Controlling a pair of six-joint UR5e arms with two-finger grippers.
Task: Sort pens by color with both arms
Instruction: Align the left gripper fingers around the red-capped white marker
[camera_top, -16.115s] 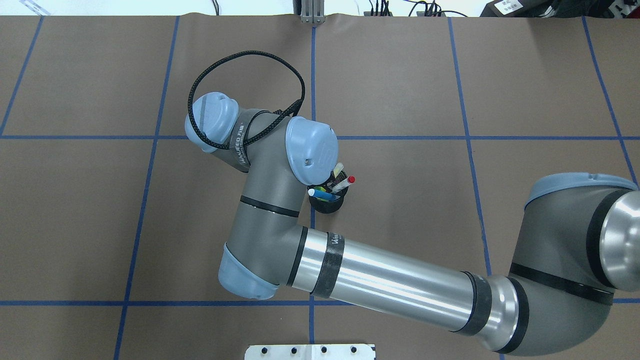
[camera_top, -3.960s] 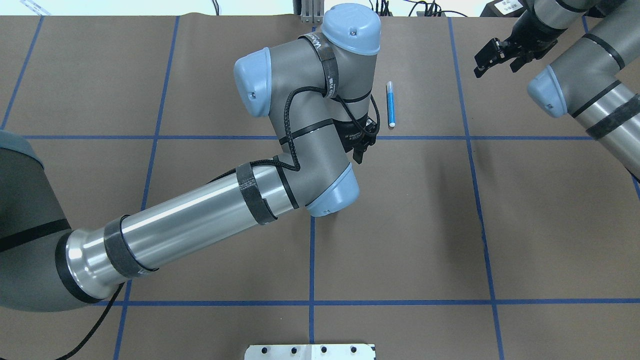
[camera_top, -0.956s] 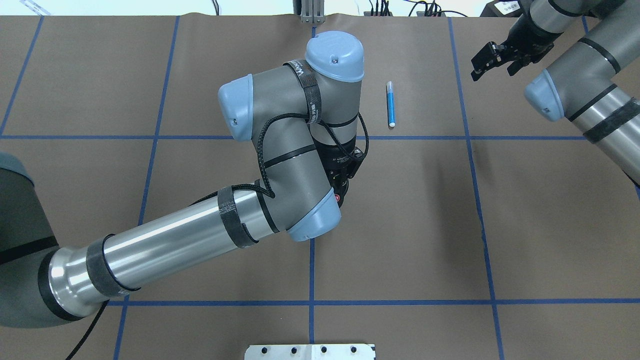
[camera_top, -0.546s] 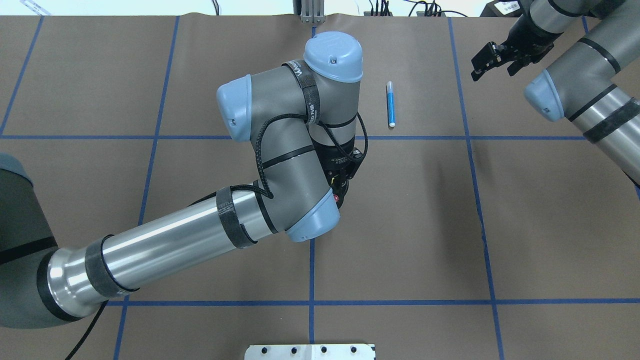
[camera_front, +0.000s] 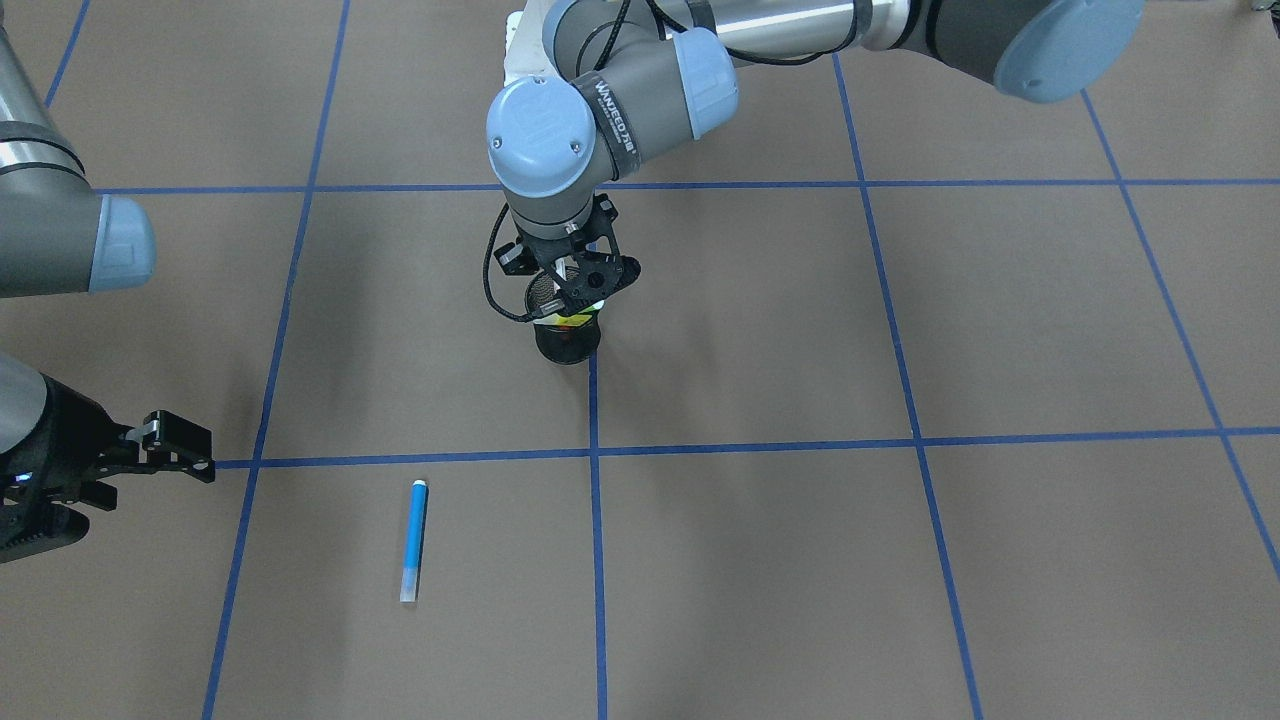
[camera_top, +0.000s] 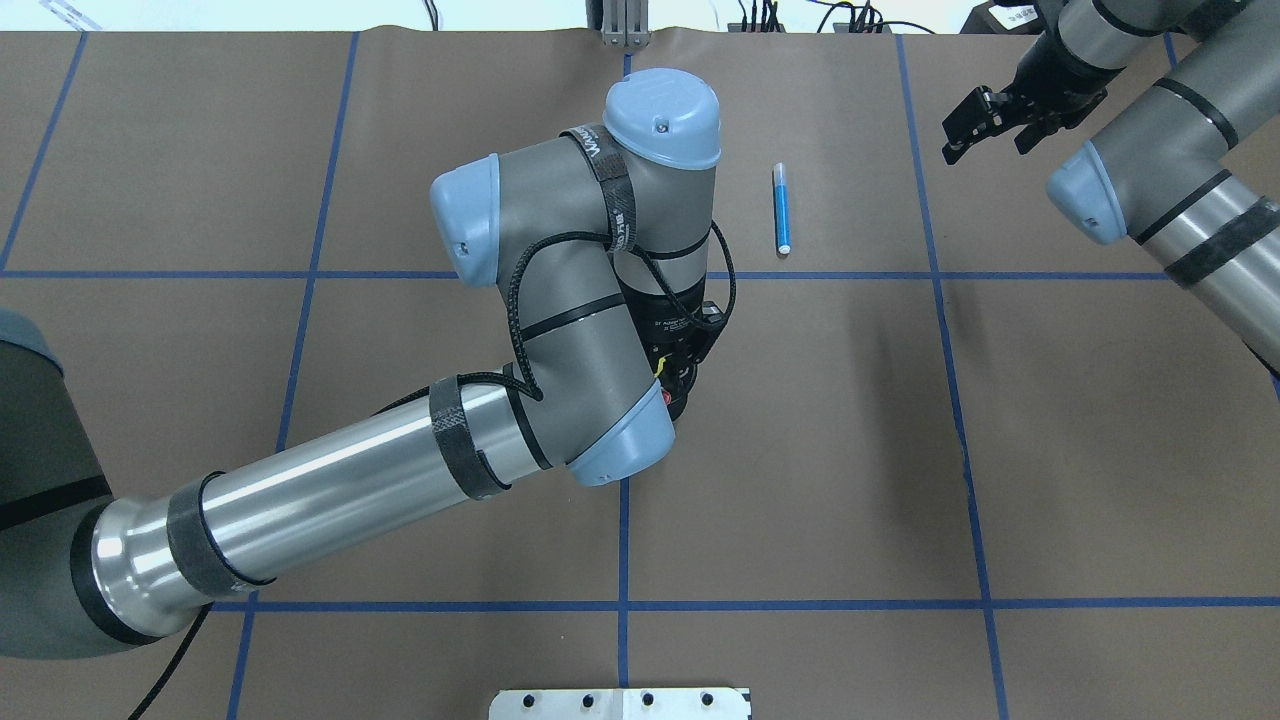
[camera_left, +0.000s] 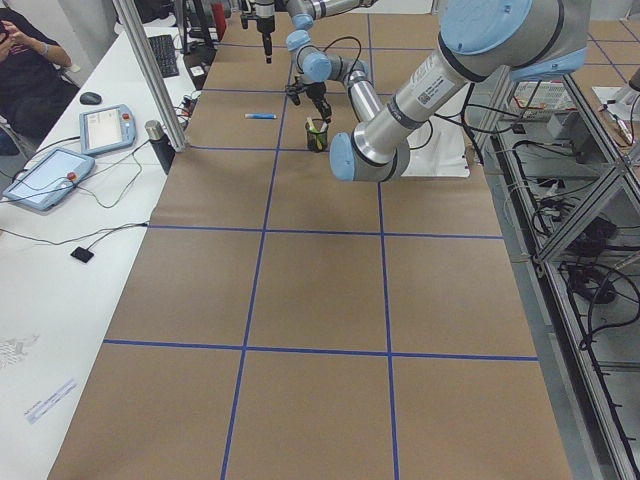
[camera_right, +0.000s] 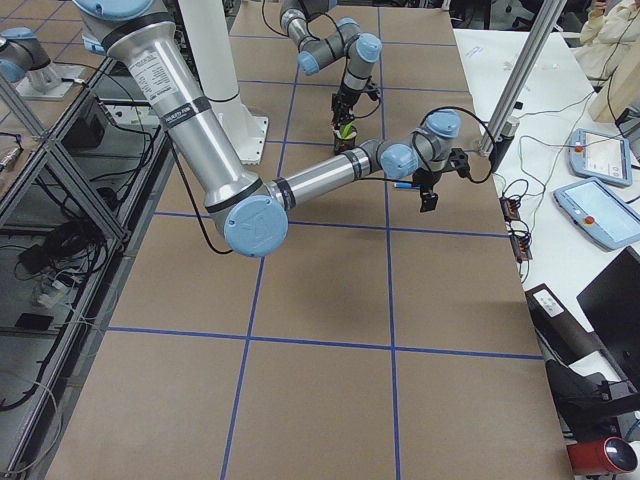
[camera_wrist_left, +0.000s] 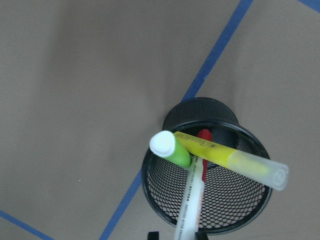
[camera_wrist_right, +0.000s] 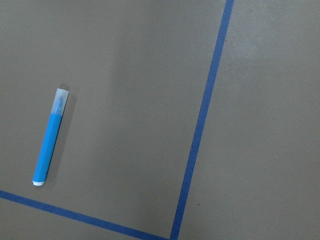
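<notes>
Now, three pens (camera_wrist_left: 215, 152) in mesh cup (camera_wrist_left: 235, 197).

The blue-taped brown table (camera_top: 1100, 450) bears a blue pen (camera_top: 781, 208) and a mesh cup (camera_front: 567, 343).

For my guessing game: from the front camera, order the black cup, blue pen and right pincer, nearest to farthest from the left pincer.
1. Black cup, right under the left pincer.
2. Blue pen, lying nearer the camera.
3. Right pincer, at the view's left edge.
</notes>
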